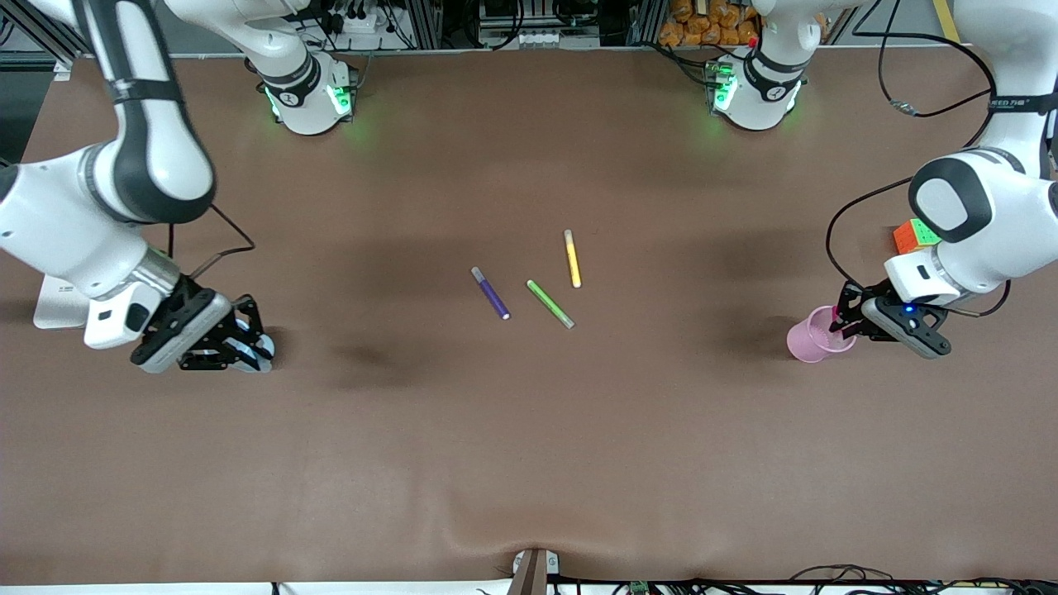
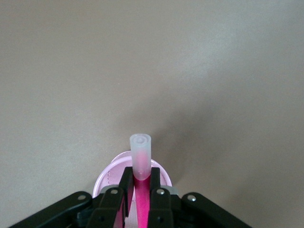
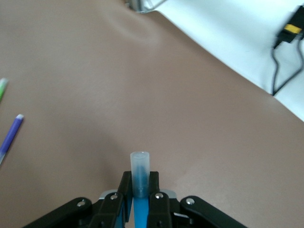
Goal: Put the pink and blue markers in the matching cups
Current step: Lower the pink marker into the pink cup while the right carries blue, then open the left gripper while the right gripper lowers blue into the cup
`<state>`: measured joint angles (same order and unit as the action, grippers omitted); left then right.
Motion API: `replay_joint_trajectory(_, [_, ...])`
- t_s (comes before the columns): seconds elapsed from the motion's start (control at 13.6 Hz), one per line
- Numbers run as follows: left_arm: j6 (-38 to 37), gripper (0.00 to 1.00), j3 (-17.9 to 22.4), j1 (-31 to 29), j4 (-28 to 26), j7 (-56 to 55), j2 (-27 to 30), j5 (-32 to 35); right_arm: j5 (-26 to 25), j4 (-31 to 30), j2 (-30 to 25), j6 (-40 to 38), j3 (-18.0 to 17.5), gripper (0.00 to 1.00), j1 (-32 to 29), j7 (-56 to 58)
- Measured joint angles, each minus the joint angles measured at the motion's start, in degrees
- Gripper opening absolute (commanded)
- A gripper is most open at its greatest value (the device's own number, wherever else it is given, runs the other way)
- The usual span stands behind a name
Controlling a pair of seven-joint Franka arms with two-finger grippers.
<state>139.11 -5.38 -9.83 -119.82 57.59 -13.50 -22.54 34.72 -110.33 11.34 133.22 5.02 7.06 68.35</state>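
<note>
Your front camera sits high, facing the robots across the brown surface (image 1: 529,463), and takes in all of it from well back. Each wrist camera looks closely along its own fingers toward the surface. The left wrist view shares the pink cup (image 1: 812,335) (image 2: 108,178) with the front view; the right wrist view shares the purple pen (image 1: 491,293) (image 3: 10,138).

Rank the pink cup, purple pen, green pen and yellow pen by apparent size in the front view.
1. pink cup, bulkiest.
2. purple pen, green pen and yellow pen: near-equal length, too alike to rank.
</note>
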Motion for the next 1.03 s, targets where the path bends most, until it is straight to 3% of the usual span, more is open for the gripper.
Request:
replay_joint_trajectory(0.22, [0.17,0.00,0.02,-0.25,2.73,1.09,-1.32,-0.02,8.14,-0.12,-0.01,-7.17,0.05,0.04,-5.26,14.59])
replay_joint_trajectory(0.73, [0.10,0.00,-0.54,-1.68,4.28,6.54,-5.32,-6.30,14.70,1.74,-0.04,-19.22,0.02,0.03,-12.52,31.24])
replay_joint_trajectory(1.03, [-0.69,0.00,-0.89,-2.35,4.29,11.88,-5.47,-7.64,19.42,2.41,3.15,-23.98,0.00,0.00,-16.56,41.68])
